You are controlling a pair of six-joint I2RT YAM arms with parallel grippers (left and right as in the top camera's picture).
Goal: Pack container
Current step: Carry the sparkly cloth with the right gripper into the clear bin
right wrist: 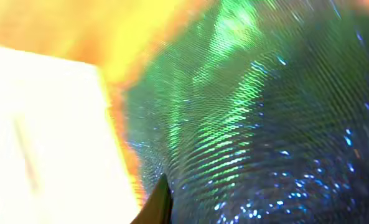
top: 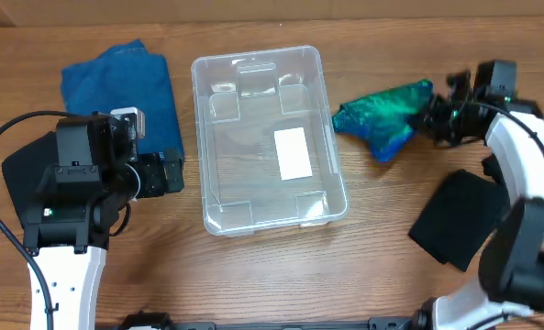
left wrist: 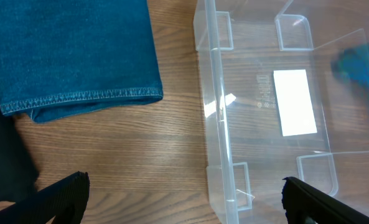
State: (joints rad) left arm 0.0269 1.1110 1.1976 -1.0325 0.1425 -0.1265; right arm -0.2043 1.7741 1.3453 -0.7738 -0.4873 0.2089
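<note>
Packing stands at 0 items loaded. The container (top: 244,165) sits upright at the middle of the counter (top: 363,275), and nothing lies inside it; only the white label (top: 293,152) shows through its clear floor.

Items outside the container:
1. A folded blue denim cloth (top: 125,87) lies to the left of the container, near its far corner and apart from its wall.
2. A shimmering green-blue cloth (top: 386,112) hangs from the right gripper to the right of the container, just beside its far right rim.
3. A black cloth (top: 457,220) lies to the right of the container, toward its near end and well apart from it.
4. A dark piece (top: 19,160) lies well left of the container, partly hidden under the left arm.

The left gripper (top: 169,172) hovers just beside the container's left wall. Its fingers (left wrist: 66,193) are spread wide and carry nothing.

The right gripper (top: 437,115) is at the end of the shimmering cloth farthest from the container. The right wrist view is filled with that fabric at close range, and the fingers are clamped on it.

Judged status: the first transfer is in hand. All loading is left to do.
</note>
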